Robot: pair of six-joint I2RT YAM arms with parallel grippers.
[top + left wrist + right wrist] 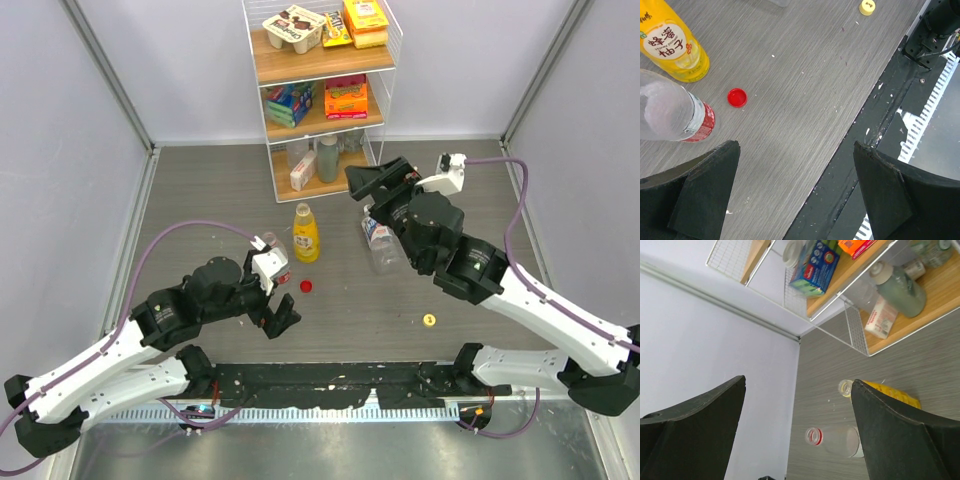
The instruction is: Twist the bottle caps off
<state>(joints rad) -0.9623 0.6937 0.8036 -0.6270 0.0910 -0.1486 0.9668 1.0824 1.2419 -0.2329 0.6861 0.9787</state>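
1. The left jaws stand spread wide with nothing between them; their dark fingers (700, 190) frame bare worktop (200, 200) near its front edge
2. The red cap (737, 97) lies loose on the worktop, just beside the red-label bottle (670, 112) and near the juice bottle (675, 45)
3. In the right wrist view, both of these bottles show open mouths: the juice bottle at the yellow body's tip, the red-label bottle with a red ring at its neck
4. The yellow cap (429, 320) lies alone on the worktop, well apart from the juice bottle, close to the right forearm
5. The right jaws are also spread, holding nothing; their fingers (700, 425) point towards the rack (318, 66) and the wall to its left
6. The blue-white label bottle (378, 238) sits right of the juice bottle, partly under the right arm; its top is hidden, so I cannot tell whether a cap is on it
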